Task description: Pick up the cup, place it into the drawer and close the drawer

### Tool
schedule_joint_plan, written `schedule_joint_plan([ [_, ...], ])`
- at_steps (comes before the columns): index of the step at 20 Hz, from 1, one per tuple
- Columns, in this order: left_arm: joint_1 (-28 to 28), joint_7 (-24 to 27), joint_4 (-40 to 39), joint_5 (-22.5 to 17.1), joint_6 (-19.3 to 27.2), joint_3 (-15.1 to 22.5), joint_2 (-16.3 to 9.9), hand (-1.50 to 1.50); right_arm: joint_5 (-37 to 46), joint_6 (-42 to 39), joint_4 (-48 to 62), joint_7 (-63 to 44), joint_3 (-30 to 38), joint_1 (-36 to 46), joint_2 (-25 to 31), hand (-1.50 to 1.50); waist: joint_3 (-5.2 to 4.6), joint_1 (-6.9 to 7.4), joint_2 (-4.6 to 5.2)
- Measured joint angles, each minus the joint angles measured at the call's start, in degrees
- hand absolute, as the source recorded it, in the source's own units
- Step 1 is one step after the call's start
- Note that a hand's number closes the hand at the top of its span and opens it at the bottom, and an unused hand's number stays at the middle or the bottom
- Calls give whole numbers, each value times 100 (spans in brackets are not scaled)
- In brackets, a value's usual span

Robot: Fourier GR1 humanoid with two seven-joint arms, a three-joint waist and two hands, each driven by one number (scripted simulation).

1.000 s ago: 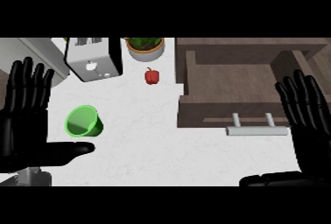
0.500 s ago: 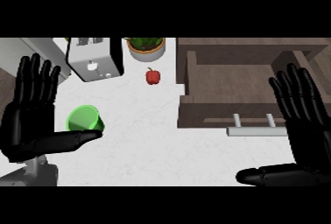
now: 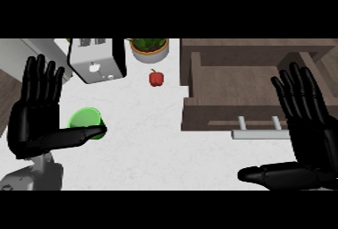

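In the head view, a white speckled counter top (image 3: pixel 152 147) is seen from steeply above. The black left hand (image 3: pixel 36 120) is shown at the left side, palm away from the viewer, its fingers held straight and spread upward, with nothing gripped; its thumb is stretched sideways to the right. The small green plastic cup (image 3: pixel 86 120) is found on the counter just beside that hand, and the thumb's tip lies across the cup's lower right edge; whether it touches cannot be told. The black right hand (image 3: pixel 307 134) is shown at the right side, likewise flat, fingers straight and apart, thumb stretched to the left along the lower edge, with nothing held. The dark brown wooden drawer (image 3: pixel 251 89) is seen pulled open at the upper right, partly covered by the right hand's fingers, and its pale metal bar handle (image 3: pixel 260 132) is set along its front edge. Behind the cup a silver toaster (image 3: pixel 98 60) is placed, and near it a small red bell pepper (image 3: pixel 156 78) and a potted green plant in a grey pot (image 3: pixel 149 48) are seen.
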State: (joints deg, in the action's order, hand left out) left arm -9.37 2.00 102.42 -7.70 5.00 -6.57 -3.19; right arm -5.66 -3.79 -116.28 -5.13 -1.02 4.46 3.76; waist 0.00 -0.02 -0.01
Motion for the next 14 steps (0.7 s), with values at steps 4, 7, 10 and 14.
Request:
schedule_joint_plan([
  [4, 191, 46, -46, -44, -48, -13, -16, -150, -2, -70, -34, 89, 31, -115, 3, -150, 0, 0, -3],
  [7, 298, 114, -131, -8, -20, 16, 20, -150, 51, -36, -110, 5, 3, -100, -23, -150, 0, 0, -2],
  [10, 440, 125, -191, -1, -7, -9, 22, -150, 28, -16, -164, -133, 64, 19, 5, -150, 0, 3, -2],
  [14, 524, 253, -463, -13, -30, -116, -20, -150, -9, -25, -207, -226, 144, 61, 37, -150, -1, 2, -2],
])
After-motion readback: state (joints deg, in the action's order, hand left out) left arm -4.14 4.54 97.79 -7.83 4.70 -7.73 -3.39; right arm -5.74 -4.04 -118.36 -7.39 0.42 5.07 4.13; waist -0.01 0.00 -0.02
